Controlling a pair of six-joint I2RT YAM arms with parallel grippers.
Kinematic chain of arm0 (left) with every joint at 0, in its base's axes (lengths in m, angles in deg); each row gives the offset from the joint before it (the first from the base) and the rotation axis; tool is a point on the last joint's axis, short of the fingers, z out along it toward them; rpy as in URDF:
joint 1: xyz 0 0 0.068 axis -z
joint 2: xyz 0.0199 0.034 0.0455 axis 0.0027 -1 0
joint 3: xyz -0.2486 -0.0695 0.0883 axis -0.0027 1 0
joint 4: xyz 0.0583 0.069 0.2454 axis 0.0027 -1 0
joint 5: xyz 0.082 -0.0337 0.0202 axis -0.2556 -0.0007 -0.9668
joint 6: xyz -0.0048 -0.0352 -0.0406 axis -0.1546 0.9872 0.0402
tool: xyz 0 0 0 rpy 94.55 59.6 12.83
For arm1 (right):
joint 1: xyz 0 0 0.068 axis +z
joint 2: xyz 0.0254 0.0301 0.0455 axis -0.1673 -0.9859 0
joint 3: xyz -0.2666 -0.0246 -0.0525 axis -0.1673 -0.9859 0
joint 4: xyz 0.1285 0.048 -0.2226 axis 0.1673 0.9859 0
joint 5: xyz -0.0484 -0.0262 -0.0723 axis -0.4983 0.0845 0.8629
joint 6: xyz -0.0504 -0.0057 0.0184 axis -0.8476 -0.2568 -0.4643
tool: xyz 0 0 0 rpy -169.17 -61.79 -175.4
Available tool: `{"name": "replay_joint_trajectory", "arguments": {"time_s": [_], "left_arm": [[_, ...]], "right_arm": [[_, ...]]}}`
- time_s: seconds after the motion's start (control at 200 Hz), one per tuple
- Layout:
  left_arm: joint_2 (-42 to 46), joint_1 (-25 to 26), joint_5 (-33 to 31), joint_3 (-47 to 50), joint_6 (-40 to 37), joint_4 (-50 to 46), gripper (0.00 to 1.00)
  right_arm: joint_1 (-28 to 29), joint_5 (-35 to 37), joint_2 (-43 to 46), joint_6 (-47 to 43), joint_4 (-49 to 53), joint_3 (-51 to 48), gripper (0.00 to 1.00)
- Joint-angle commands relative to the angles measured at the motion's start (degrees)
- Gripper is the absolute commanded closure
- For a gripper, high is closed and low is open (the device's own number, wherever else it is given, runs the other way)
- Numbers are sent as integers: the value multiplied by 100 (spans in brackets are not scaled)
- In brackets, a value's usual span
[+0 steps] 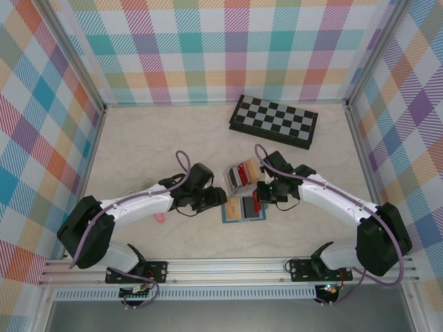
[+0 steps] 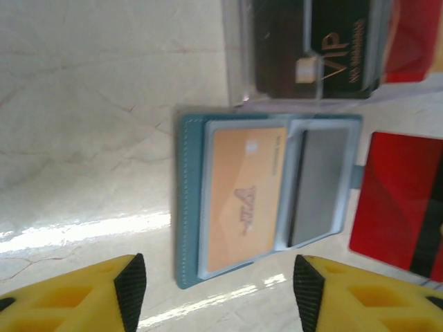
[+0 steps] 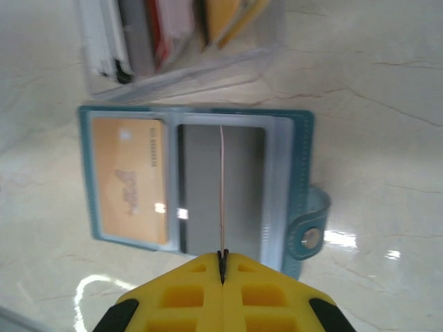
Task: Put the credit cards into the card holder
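Note:
The teal card holder (image 1: 243, 218) lies open on the table between both arms. A yellow-tan card (image 2: 242, 197) sits in its left pocket; the pocket (image 2: 317, 187) beside it holds a grey one. My right gripper (image 3: 223, 261) is shut on a red card (image 2: 398, 200), which the right wrist view shows edge-on as a thin line (image 3: 222, 187) over the grey card. My left gripper (image 2: 218, 294) is open just off the holder's near edge, with nothing between its fingers. More cards, one of them black (image 2: 325, 48), stand in the clear rack.
The clear rack (image 1: 242, 174) stands right behind the holder. A folded chessboard (image 1: 274, 121) lies at the back right. A pink stick (image 1: 159, 217) lies by the left arm. The holder's snap strap (image 3: 311, 235) sticks out on its right side.

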Motion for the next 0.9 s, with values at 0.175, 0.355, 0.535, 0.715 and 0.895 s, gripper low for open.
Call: {"name": "replay_joint_trajectory", "arguments": {"time_s": [0.175, 0.355, 0.535, 0.715, 0.895], "left_arm": [[-483, 214, -115, -53, -49, 108, 47], [-692, 227, 12, -37, -64, 440, 47], [-918, 260, 70, -43, -65, 611, 52], [-1191, 338, 159, -68, -69, 743, 61], [-1333, 410, 150, -99, -71, 752, 67]], "right_arm": [[14, 384, -42, -163, -148, -291, 100], [13, 375, -110, -114, -297, -437, 100], [13, 346, -186, -3, -495, -581, 100], [5, 68, -97, 191, -709, -656, 100], [-101, -330, 130, 397, -857, -668, 100]]}}
